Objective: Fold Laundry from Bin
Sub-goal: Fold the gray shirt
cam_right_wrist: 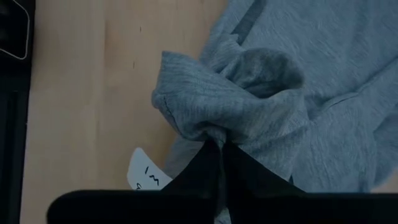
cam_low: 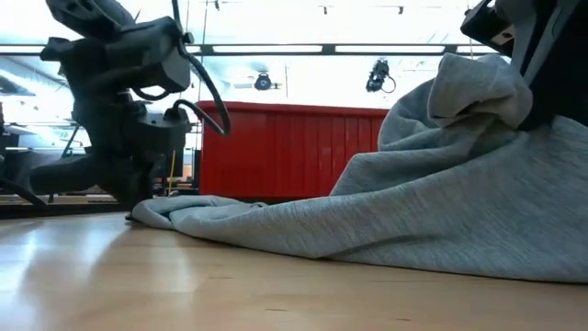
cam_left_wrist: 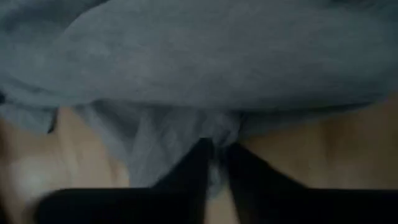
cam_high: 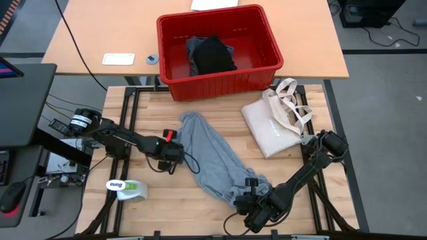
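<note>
both arms are finished in matte black, built from slim tube links with chunky block joints. a red tab is seen near the left pincer [cam_high: 175, 152]; a black cable is looped off that wrist. a white-labelled cylinder is mounted at the left arm's base. knobbed hardware is visible at the right pincer [cam_high: 248, 198]. fingers [cam_right_wrist: 205, 171] are flat, dark, tapering to narrow tips.

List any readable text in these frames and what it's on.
"Bona": on the white and green bottle lying at the table's front left.
"1M", handwritten: on the white tag of the grey T-shirt; a second line under it is cut off, unreadable.
White card on the far table: no text readable.
Red bin and tote bag: no text visible.
</note>
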`<action>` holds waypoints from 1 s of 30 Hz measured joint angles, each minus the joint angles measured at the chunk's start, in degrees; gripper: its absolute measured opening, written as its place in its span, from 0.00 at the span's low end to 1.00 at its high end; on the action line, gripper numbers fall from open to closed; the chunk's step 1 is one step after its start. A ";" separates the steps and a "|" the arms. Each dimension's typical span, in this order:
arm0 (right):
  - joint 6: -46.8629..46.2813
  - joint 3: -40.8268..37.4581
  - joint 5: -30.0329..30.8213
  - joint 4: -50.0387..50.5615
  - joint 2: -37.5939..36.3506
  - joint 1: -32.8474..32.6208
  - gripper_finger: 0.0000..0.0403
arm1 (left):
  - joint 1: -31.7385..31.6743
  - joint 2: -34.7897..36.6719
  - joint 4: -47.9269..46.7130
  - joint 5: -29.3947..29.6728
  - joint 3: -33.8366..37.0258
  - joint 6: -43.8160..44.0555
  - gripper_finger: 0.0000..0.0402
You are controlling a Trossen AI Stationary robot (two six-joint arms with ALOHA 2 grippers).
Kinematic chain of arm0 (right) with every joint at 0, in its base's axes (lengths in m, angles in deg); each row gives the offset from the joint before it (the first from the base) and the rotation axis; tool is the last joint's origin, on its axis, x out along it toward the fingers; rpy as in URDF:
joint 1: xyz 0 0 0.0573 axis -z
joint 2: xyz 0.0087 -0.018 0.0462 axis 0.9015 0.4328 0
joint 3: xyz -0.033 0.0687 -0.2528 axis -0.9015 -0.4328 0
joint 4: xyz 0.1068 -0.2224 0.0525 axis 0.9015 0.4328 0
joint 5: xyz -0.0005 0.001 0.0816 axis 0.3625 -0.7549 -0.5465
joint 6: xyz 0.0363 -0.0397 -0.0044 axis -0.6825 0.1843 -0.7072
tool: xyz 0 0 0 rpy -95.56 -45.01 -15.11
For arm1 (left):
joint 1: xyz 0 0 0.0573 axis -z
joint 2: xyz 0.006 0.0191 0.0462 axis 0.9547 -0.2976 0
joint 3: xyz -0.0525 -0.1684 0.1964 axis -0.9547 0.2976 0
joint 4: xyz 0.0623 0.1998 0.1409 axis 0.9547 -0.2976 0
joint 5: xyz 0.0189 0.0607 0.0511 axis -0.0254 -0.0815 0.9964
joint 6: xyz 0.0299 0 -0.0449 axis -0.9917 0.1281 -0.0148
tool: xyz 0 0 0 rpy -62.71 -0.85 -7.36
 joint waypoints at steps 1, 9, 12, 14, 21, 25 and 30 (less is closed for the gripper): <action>0.00 0.00 -0.09 0.00 0.00 0.00 0.07 | -0.16 0.34 -1.24 0.20 -0.44 -0.08 0.05; -0.34 0.00 -4.51 5.61 0.02 -0.97 0.06 | -0.04 5.11 -19.46 1.93 -8.02 1.23 0.04; -3.36 0.00 -4.88 11.01 0.08 -1.40 0.05 | 0.03 7.55 -23.13 -0.42 -9.11 1.91 0.04; -5.55 0.00 -4.90 13.92 0.09 -1.53 0.05 | 0.02 9.16 -23.75 -0.78 -9.20 2.27 0.04; -15.48 0.00 -9.05 26.62 0.10 -1.57 0.05 | 0.28 13.01 -24.17 -11.27 -9.18 4.07 0.04; -25.67 0.00 -9.12 35.79 0.09 -1.57 0.05 | 2.27 13.64 -23.99 -21.46 -9.18 0.97 0.04; -36.87 0.00 -10.15 43.19 0.11 -1.55 0.05 | 8.34 13.64 -22.30 -23.51 -9.18 -3.17 0.03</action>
